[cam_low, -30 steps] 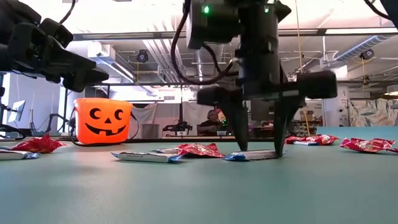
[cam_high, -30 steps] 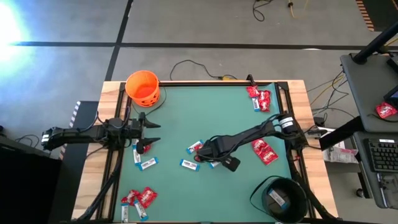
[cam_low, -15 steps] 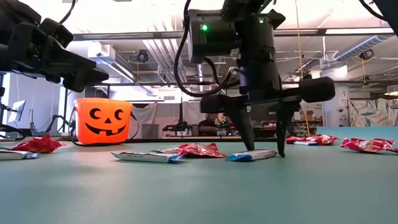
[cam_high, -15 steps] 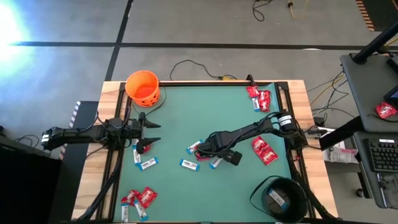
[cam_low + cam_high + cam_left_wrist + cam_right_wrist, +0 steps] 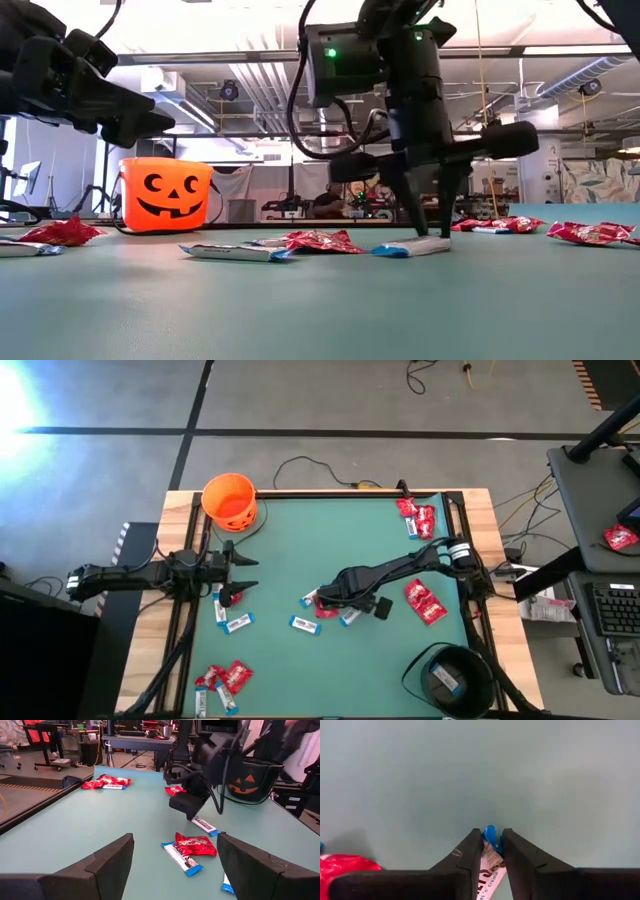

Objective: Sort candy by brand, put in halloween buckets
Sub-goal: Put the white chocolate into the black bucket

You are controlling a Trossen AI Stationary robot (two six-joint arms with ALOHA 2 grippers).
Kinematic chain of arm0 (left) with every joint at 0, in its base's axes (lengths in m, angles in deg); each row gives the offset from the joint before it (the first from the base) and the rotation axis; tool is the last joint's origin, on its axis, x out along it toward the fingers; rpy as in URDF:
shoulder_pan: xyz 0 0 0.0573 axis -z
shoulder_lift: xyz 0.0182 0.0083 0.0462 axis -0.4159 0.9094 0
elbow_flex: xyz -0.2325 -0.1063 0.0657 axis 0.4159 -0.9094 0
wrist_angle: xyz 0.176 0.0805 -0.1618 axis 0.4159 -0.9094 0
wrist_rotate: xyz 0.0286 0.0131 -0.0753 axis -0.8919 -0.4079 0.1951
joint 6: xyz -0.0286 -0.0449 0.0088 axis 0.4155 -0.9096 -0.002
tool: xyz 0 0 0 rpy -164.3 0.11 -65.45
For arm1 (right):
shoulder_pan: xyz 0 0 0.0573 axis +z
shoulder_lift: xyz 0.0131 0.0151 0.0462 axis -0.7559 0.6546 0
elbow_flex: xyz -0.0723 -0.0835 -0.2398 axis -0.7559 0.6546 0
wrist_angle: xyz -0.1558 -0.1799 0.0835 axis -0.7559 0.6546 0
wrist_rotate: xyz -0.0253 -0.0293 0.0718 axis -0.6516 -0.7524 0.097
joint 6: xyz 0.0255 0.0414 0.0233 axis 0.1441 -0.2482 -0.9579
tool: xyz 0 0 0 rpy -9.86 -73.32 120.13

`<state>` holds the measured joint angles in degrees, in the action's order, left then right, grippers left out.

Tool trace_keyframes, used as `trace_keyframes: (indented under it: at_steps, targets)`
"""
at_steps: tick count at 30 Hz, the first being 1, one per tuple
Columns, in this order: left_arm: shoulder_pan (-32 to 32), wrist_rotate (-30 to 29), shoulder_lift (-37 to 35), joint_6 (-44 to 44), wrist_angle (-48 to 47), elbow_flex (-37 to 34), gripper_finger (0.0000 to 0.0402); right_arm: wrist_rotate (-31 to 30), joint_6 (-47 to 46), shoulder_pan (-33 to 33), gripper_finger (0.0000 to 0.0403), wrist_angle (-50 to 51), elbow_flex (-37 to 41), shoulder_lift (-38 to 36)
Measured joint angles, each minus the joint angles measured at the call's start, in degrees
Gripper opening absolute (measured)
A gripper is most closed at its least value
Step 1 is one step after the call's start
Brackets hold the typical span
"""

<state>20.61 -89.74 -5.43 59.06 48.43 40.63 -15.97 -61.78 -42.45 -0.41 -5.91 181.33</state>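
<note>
My right gripper [image 5: 343,608] [image 5: 427,236] stands at the table's middle, shut on a slim blue-and-white candy bar [image 5: 410,247] [image 5: 488,860]. A red packet [image 5: 326,610] and another bar [image 5: 312,597] lie just beside it. My left gripper [image 5: 243,575] [image 5: 172,865] hovers open above the table's left side, over a red packet [image 5: 230,597]. The orange jack-o'-lantern bucket [image 5: 230,500] [image 5: 165,195] stands at the far left corner. The black bucket [image 5: 455,678] [image 5: 255,772] stands at the near right corner with a bar [image 5: 445,680] inside. My right gripper pinches the blue-and-white bar between its two fingers near one end; the blue crimped end [image 5: 490,834] pokes out past the fingertips. The fingers [image 5: 412,215] come from above, pointing down. The bar lies flat on the table [image 5: 300,300].
More candy is scattered: bars [image 5: 305,623] [image 5: 237,623], a red packet [image 5: 425,600], a red heap at the far right [image 5: 415,518] and a mixed heap at the near left [image 5: 220,680]. A cable [image 5: 300,465] runs behind the table's far edge.
My right gripper has moved a little toward the table's far side and its fingers, which stood wide on either side of the blue-and-white bar, have shut on it. The bar stays on the table.
</note>
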Motion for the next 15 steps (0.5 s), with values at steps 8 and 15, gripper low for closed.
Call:
trace_keyframes:
  at_steps: [8,15]
  targets:
    - [0.01,0.01,0.0,0.0,0.0,0.0,0.0272,0.19,9.11,-0.74,0.0086,2.94,-0.02,-3.53]
    - [0.0,0.0,0.04,0.0,-0.01,0.0,0.0272,1.66,4.03,0.86,0.0163,5.16,0.0,-4.26]
